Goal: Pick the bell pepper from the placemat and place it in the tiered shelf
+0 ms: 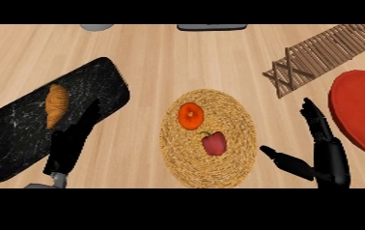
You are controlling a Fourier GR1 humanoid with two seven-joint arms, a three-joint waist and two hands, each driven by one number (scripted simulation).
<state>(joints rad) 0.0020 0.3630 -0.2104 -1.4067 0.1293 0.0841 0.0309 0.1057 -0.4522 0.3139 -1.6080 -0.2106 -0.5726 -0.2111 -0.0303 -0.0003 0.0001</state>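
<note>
A red bell pepper [214, 143] lies on a round woven placemat [235, 109] at the middle of the counter, next to an orange round fruit [191, 115]. The wooden slatted tiered shelf [318, 55] stands at the upper right. My right hand [322, 151] is open to the right of the placemat, fingers pointing up and thumb spread toward the mat, not touching the pepper. At the lower left my left hand [71, 144] is open with straight fingers, resting over the edge of a black board.
A black marbled board [28, 122] lies at the left with a croissant [56, 105] on it. A red plate [351, 106] sits at the right edge, just beyond my right hand. A grey object [96, 27] and a dark flat item [212, 27] show at the top edge.
</note>
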